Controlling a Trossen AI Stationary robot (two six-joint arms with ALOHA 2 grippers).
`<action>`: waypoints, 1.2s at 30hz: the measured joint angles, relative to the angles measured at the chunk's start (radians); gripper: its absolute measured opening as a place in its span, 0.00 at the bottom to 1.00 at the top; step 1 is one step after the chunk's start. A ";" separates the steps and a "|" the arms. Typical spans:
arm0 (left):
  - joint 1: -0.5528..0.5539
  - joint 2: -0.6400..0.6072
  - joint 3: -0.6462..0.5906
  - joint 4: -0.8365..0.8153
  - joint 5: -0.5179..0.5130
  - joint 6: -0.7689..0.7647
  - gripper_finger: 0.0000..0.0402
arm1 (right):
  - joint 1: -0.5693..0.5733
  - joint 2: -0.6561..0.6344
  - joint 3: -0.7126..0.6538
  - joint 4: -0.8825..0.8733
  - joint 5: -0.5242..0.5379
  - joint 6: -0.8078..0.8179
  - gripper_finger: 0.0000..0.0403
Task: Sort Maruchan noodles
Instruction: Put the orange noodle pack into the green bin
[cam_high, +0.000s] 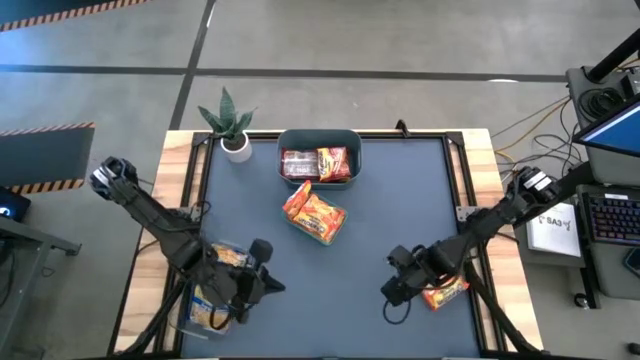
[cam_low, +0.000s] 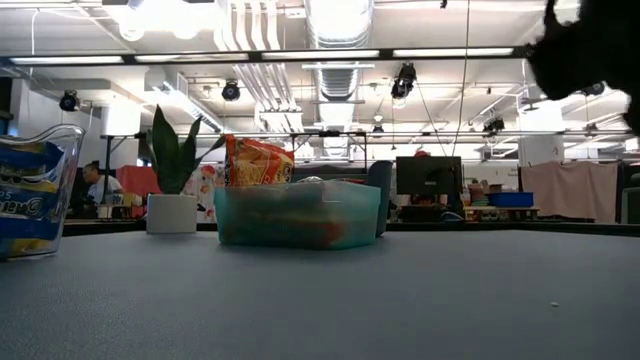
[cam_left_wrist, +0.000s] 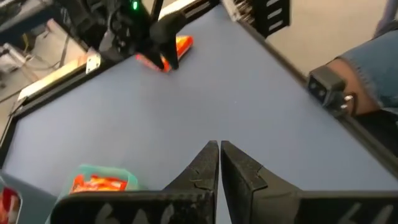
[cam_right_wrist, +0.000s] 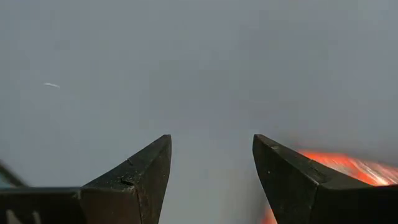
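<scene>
The Maruchan noodles lie in four places, all reckoned from the grey-teal tub (cam_high: 319, 139) at the far edge of the dark table (cam_high: 330, 260). Two packets sit inside the tub, a dark red-with-white packet (cam_high: 299, 164) beside an orange-red packet (cam_high: 335, 163). Just in front of the tub, in a smaller see-through teal container on the mat, a pair of orange-red packets (cam_high: 314, 212) rests stacked and tilted. Well away from the tub toward the near right corner, another orange packet (cam_high: 446, 292) lies flat; the right gripper (cam_high: 392, 290) hangs just beside it with its fingers spread apart and nothing between them. Toward the near left corner, yellow-with-blue packets (cam_high: 212, 305) sit in a clear container (cam_low: 40, 190); the left gripper (cam_high: 262, 283) is next to it, fingers pressed together and empty. A potted plant (cam_high: 230, 122) stands just left of the tub.
</scene>
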 joint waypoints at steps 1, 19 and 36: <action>0.000 0.011 0.000 0.001 -0.013 -0.008 0.00 | 0.005 -0.003 0.009 -0.048 -0.013 0.020 0.53; 0.002 0.114 -0.001 0.007 -0.128 -0.041 0.00 | 0.106 0.020 0.069 -0.449 -0.274 0.210 0.04; 0.003 0.113 -0.001 0.038 -0.129 -0.065 0.00 | 0.098 0.214 0.211 -0.296 0.124 -0.001 0.02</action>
